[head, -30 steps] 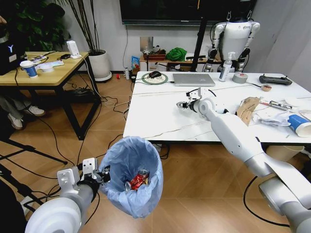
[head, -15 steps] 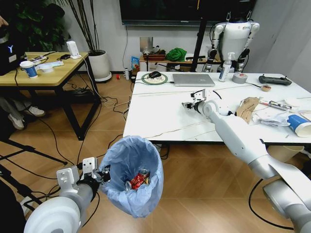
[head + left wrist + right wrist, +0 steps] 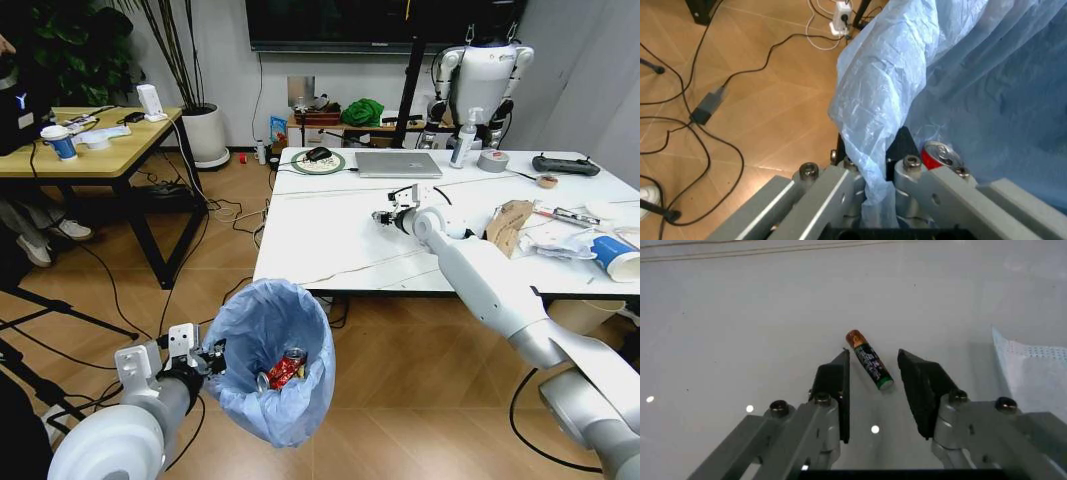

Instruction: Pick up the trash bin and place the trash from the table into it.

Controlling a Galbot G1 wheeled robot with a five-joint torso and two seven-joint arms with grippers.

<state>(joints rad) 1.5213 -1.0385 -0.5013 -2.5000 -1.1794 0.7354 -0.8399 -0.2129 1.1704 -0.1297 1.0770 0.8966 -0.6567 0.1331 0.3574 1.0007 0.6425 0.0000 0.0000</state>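
Wooden flooring strewn with black cables ran beneath the table [image 3: 330,250], whose white marble-look top carried a laptop [image 3: 398,164] and a spray bottle [image 3: 463,138] at its far side. Over its middle the right gripper [image 3: 384,217] reached from the robot's right, its fingers [image 3: 837,382] spread apart above the bare top, with a small battery [image 3: 868,359] lying on the surface between them, touched by neither. Just beside it in the right wrist view lay the edge of a white paper sheet [image 3: 1030,367]. More trash sat well apart near the table's right end: torn brown cardboard [image 3: 510,226], crumpled white paper [image 3: 560,242] and a blue-white paper cup [image 3: 614,255]. Low at the robot's left, the left gripper [image 3: 205,357] was clamped on the rim of the trash bin [image 3: 272,352], pinching the crinkly light-blue bag [image 3: 887,110] between its fingers. The bin hung off the floor in front of the table's near edge, tilted toward the camera, and held a red can [image 3: 288,368]
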